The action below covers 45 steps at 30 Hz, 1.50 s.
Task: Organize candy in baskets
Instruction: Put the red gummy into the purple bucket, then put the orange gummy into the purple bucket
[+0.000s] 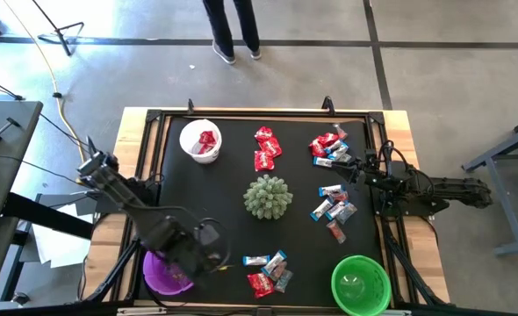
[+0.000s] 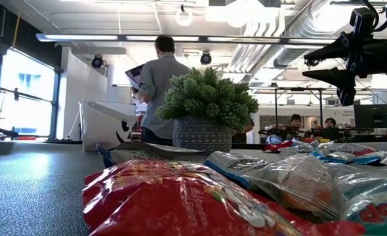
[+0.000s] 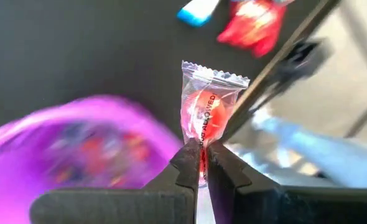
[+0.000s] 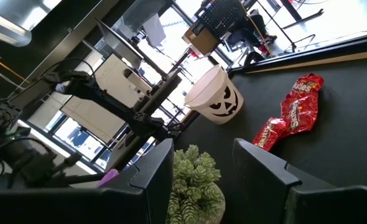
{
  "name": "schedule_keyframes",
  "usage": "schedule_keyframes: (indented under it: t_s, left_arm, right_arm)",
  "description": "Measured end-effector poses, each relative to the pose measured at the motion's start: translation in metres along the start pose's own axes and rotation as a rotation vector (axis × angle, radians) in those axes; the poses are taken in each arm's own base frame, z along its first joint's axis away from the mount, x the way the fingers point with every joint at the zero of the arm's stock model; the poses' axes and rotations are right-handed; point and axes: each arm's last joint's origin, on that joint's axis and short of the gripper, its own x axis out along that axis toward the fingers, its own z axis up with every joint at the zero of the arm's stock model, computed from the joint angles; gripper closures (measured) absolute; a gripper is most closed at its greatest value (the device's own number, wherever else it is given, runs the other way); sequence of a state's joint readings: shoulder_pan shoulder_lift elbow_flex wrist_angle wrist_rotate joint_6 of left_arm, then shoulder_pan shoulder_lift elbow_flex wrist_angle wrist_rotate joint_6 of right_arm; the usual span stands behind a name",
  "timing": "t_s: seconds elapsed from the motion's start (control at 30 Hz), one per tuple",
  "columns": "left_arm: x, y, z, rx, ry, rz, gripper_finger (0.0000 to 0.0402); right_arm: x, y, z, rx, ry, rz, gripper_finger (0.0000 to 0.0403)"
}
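Observation:
My left gripper (image 3: 203, 151) is shut on one candy (image 3: 207, 106), a red-orange sweet in a clear wrapper, above the black mat beside the purple basket (image 3: 71, 146). From above, that gripper (image 1: 203, 247) is at the near left by the purple basket (image 1: 164, 274). The white basket (image 1: 200, 140) holds red candy, and the green basket (image 1: 360, 283) stands near right. Loose candy lies in groups (image 1: 331, 147), (image 1: 334, 207), (image 1: 268, 270), (image 1: 266, 147). My right gripper (image 4: 202, 177) waits open at the right edge. My left gripper pinches the clear wrapper's end (image 3: 202, 144) between its two fingertips. The fingers come from above, pointing steeply down. The candy sticks out past the fingertips, lifted clear of the mat, with its crimped far end (image 3: 216, 73) free.
A spiky pale-green ball (image 1: 268, 196) in a patterned pot sits mid-table between the candy groups. A raised frame (image 1: 241, 114) runs round the black mat. A person stands beyond the far edge (image 1: 233, 31).

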<state>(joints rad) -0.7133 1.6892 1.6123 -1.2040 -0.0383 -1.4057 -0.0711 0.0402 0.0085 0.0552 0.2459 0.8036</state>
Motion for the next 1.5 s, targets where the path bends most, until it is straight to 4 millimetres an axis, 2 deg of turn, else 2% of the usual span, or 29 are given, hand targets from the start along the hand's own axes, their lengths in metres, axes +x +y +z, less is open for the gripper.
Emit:
schedule_keyframes:
  t_s: [0.13,0.33,0.57,0.73,1.0,1.23,1.37,1.5]
  left_arm:
    - [-0.012,0.015,-0.023,0.018,0.027,0.115,0.0391]
    - [-0.015,0.029,-0.055,0.099,0.04,0.265,0.0365]
    - [-0.014,0.033,-0.064,0.165,0.026,0.292,0.0307]
    - [-0.015,0.033,-0.063,0.32,-0.009,0.288,0.0286]
    - [-0.014,0.015,-0.033,0.457,-0.086,0.087,0.0284]
    - [-0.006,-0.008,0.01,0.345,-0.186,-0.118,0.0284]
    - [0.009,-0.024,0.034,0.289,-0.243,-0.214,0.0284]
    - [0.034,-0.039,0.055,0.27,-0.266,-0.273,0.0284]
  right_arm:
    - [0.0,0.0,0.0,0.0,-0.001,0.001,0.024]
    - [0.0,0.0,0.0,0.0,-0.001,0.001,0.024]
    - [0.0,0.0,0.0,0.0,-0.001,0.001,0.024]
    - [0.0,0.0,0.0,0.0,-0.001,0.001,0.024]
    - [0.0,0.0,0.0,0.0,-0.001,0.001,0.024]
    - [0.0,0.0,0.0,0.0,-0.001,0.001,0.024]
    - [0.0,0.0,0.0,0.0,-0.001,0.001,0.024]
    - [0.0,0.0,0.0,0.0,-0.001,0.001,0.024]
